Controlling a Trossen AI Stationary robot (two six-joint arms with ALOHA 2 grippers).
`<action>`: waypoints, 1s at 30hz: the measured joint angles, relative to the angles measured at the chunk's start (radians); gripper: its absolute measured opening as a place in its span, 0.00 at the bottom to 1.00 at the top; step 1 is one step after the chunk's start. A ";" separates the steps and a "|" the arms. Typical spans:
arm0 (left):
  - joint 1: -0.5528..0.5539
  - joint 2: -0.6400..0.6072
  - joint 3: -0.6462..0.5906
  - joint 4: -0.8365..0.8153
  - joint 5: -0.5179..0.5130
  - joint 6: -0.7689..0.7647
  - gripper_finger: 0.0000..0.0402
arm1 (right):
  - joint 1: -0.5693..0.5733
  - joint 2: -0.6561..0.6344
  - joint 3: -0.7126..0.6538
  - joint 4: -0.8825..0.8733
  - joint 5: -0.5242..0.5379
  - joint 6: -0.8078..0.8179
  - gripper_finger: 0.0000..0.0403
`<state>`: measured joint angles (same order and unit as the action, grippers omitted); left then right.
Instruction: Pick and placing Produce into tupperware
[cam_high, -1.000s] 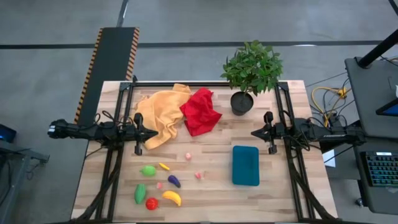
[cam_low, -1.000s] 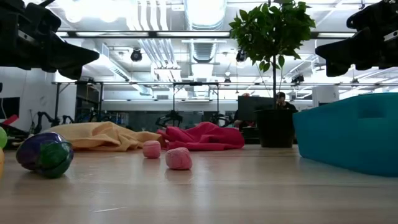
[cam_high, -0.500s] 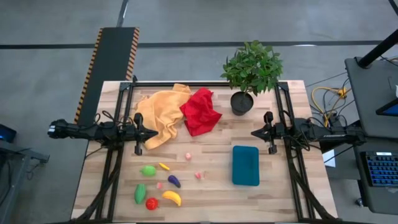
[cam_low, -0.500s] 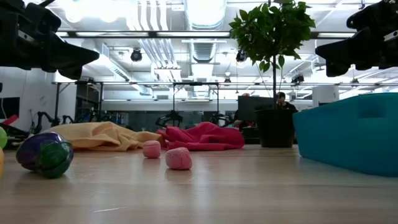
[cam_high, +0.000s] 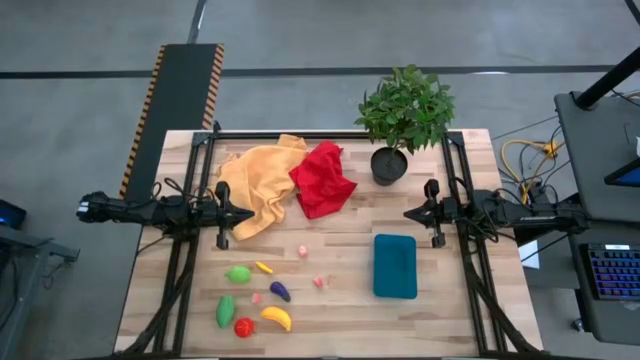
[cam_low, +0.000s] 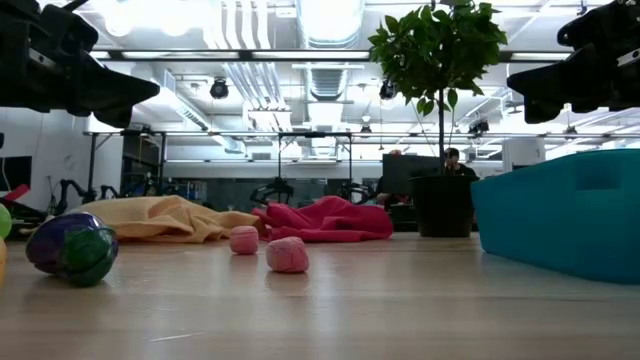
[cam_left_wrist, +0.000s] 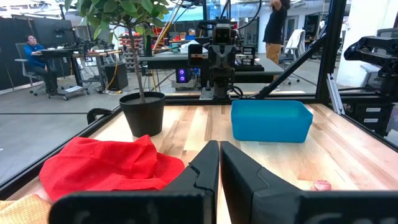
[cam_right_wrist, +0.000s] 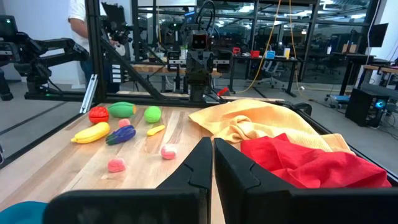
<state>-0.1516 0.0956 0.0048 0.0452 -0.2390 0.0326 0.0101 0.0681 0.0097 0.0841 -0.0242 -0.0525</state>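
The toy produce lies on the near left of the table: yellow banana (cam_high: 276, 318), red tomato (cam_high: 243, 326), two green pieces (cam_high: 237, 273) (cam_high: 226, 310), purple eggplant (cam_high: 280, 291), a small yellow piece (cam_high: 264, 267) and pink bits (cam_high: 302, 250) (cam_high: 319, 282). The teal tupperware (cam_high: 395, 266) rests flat on the near right. My left gripper (cam_high: 252, 214) hovers at the left side, shut, touching nothing. My right gripper (cam_high: 407, 214) hovers at the right side, shut, also touching nothing. In the right wrist view the produce (cam_right_wrist: 121, 134) sits beyond the shut fingers (cam_right_wrist: 212, 163).
An orange-yellow cloth (cam_high: 258, 185) and a red cloth (cam_high: 322, 179) lie crumpled at the far middle. A potted plant (cam_high: 400, 118) stands at the far right. Bare wood (cam_high: 340, 300) lies between produce and tupperware. People show in the room behind.
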 joint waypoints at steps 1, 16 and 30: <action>0.000 0.000 0.000 0.000 0.000 0.000 0.00 | 0.000 0.000 0.000 0.000 0.000 0.000 0.02; 0.000 0.000 0.000 0.000 0.000 0.000 0.00 | 0.000 0.000 0.000 0.000 0.000 0.000 0.02; 0.000 0.000 0.000 0.000 0.000 0.000 0.00 | 0.000 0.000 0.000 0.000 0.000 -0.031 0.02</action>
<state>-0.1516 0.0958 0.0048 0.0452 -0.2394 0.0326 0.0101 0.0683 0.0096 0.0839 -0.0242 -0.0834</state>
